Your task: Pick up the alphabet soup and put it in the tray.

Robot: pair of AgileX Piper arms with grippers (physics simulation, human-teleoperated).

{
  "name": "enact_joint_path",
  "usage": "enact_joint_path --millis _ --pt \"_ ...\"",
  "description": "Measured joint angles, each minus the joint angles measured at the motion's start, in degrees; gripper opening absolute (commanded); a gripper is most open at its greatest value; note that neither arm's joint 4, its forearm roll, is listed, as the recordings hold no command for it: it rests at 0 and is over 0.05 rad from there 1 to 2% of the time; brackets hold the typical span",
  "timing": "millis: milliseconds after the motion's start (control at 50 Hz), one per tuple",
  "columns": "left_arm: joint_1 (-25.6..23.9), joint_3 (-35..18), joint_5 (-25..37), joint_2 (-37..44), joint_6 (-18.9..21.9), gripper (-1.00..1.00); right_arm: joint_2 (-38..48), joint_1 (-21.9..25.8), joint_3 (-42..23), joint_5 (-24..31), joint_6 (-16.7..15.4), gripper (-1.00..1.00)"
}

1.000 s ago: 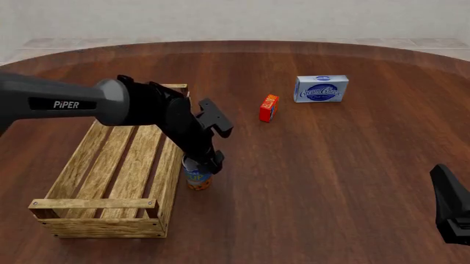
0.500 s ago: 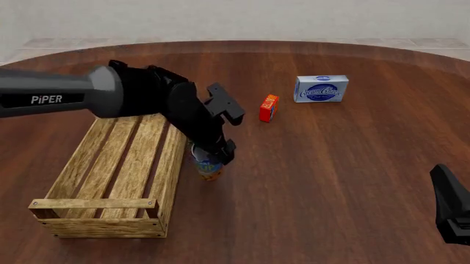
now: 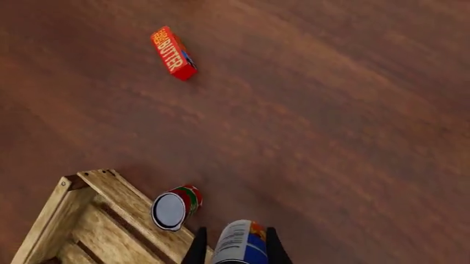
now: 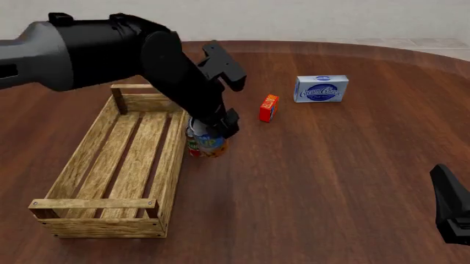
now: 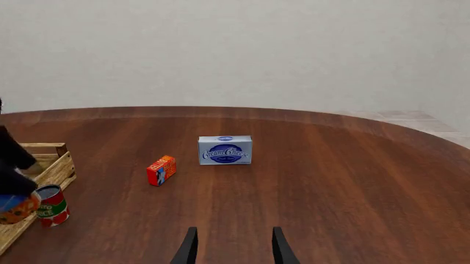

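Spreading across every view, the dark wood worktop (image 4: 331, 176) carries the tray (image 4: 110, 181) at near left; the left pincer (image 4: 213, 132) is clenched on the alphabet soup (image 4: 209, 144), holding it lifted just beside the tray's right wall, in front of a red and green can (image 3: 176, 207) standing there; the right pincer (image 5: 230, 245) hangs released at near right; farther back sit a cream cheese box (image 4: 321, 88) and a small red butter box (image 4: 269, 108).
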Motion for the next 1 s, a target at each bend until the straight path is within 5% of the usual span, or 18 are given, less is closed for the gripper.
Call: enact_joint_path --millis 1000 --pt "16.4 1.2 6.2 -12.5 2.4 -1.00 0.0 0.0 0.0 0.0 0.0 1.00"
